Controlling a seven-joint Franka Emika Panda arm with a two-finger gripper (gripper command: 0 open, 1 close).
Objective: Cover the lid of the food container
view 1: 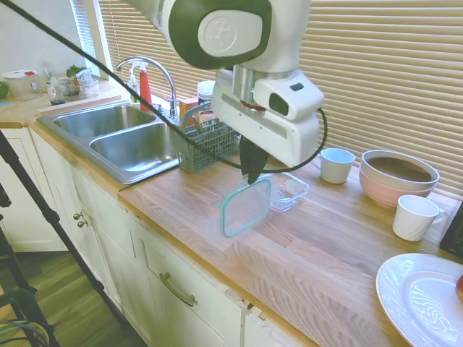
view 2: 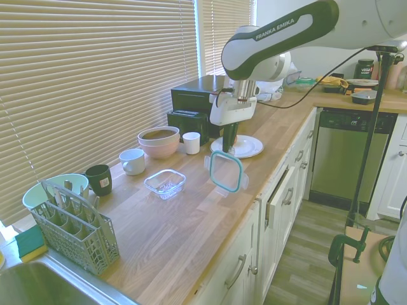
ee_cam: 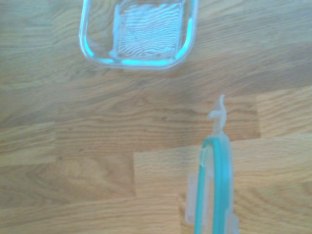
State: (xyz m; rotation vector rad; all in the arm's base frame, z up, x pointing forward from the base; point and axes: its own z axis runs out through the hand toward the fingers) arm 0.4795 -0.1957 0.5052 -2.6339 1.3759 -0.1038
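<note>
My gripper (view 1: 253, 173) is shut on the top edge of the lid (view 1: 244, 207), which hangs upright and slightly tilted above the wooden counter. The lid (view 2: 226, 172) is clear with a teal rim and snap tabs. In the wrist view the lid (ee_cam: 214, 185) shows edge-on. The food container (view 1: 288, 191), a small shallow clear tub, sits open on the counter just beyond the lid. In the second exterior view the container (view 2: 165, 183) lies to the left of the gripper (view 2: 229, 147). The container (ee_cam: 139, 34) looks empty in the wrist view.
A pink bowl (view 1: 398, 177), two white cups (view 1: 337, 165) (view 1: 415, 217) and a white plate (view 1: 423, 296) stand near the container. A grey cutlery rack (view 1: 210, 141) borders the sink (view 1: 123, 137). A dark mug (view 2: 98, 179) and a green bowl (view 2: 54, 187) sit by the blinds.
</note>
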